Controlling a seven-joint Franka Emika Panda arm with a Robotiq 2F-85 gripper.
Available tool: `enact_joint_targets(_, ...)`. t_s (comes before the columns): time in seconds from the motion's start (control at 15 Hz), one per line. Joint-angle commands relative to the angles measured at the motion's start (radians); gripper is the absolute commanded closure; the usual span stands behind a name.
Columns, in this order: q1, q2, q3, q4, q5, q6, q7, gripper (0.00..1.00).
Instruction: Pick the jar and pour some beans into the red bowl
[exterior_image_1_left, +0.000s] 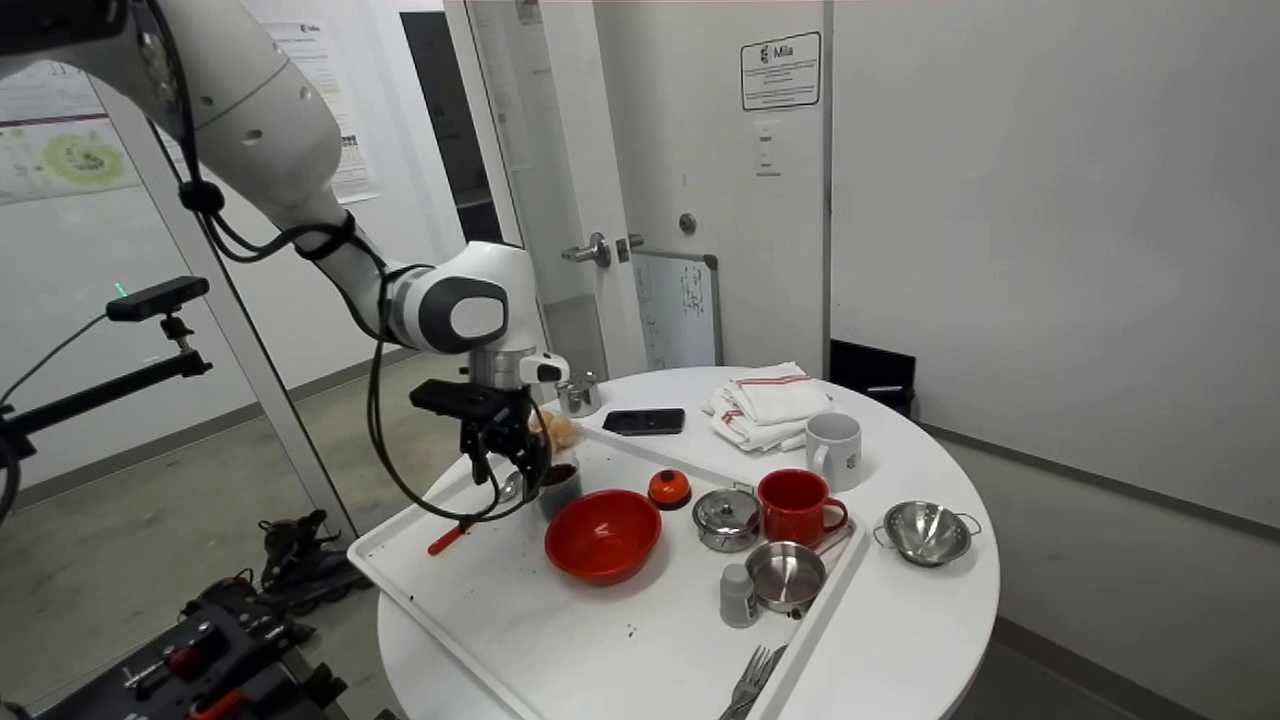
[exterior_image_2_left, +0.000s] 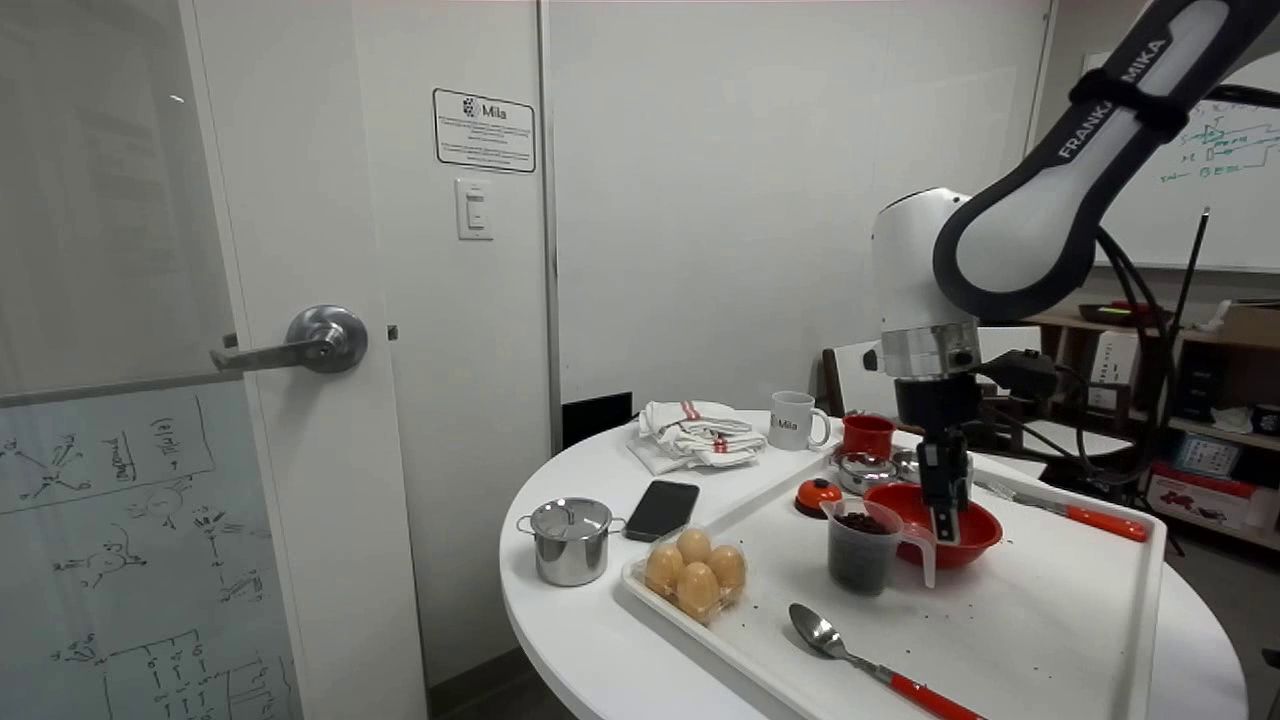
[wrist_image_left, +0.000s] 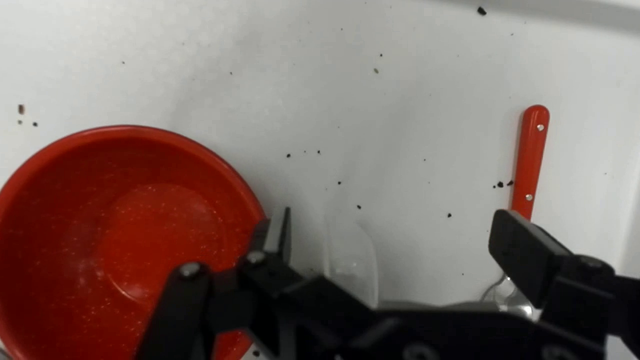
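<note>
The gripper (wrist_image_left: 392, 235) stood wide, its 2 fingers (wrist_image_left: 525, 255) well apart, the clear handle (wrist_image_left: 351, 262) of the jar (exterior_image_2_left: 862, 565) showing between them in the wrist view; whether either touched it was unclear. The jar stood upright on the tray (exterior_image_2_left: 1040, 635), just beside the red bowl (wrist_image_left: 160, 225), long axis vertical, with dark beans (exterior_image_2_left: 862, 522) inside. Its handle pointed roughly the same way as that of the spoon (exterior_image_2_left: 868, 667). In the wrist view the gripper hid most of the jar, and the frame cropped the bowl. A strap (exterior_image_2_left: 1130, 103) broke the lettering on the arm (exterior_image_2_left: 1020, 240) into "FRANK" and "MIKA". "Mila" could be read on the pale mug (exterior_image_2_left: 793, 420) and the wall sign (exterior_image_2_left: 485, 130); the sign's smaller lines could not.
</note>
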Motion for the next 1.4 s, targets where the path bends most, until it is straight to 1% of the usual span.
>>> enact_joint_targets(0.0,0.004,0.056,-0.007,0.06,-0.027,0.014,0.045,0.0)
enact_joint_targets(0.4,0.019,0.101,-0.02,0.083,-0.06,0.043,0.09,0.01)
enact_joint_targets(0.47,0.021,0.104,-0.02,0.083,-0.066,0.048,0.093,0.26)
enact_joint_targets(0.53,0.021,0.106,-0.019,0.082,-0.071,0.053,0.094,0.26)
enact_joint_targets(0.6,0.022,0.106,-0.02,0.081,-0.075,0.054,0.093,0.29)
enact_joint_targets(0.67,0.023,0.107,-0.02,0.08,-0.08,0.056,0.093,0.34)
enact_joint_targets(0.73,0.023,0.107,-0.02,0.079,-0.082,0.059,0.092,0.41)
enact_joint_targets(0.93,0.022,0.101,-0.02,0.07,-0.087,0.072,0.091,0.65)
enact_joint_targets(1.07,0.023,0.096,-0.022,0.062,-0.092,0.085,0.092,0.79)
enact_joint_targets(1.13,0.024,0.093,-0.023,0.058,-0.095,0.09,0.092,0.88)
enact_joint_targets(1.2,0.024,0.092,-0.024,0.055,-0.099,0.095,0.092,0.94)
enact_joint_targets(1.33,0.025,0.088,-0.024,0.049,-0.104,0.106,0.093,0.9)
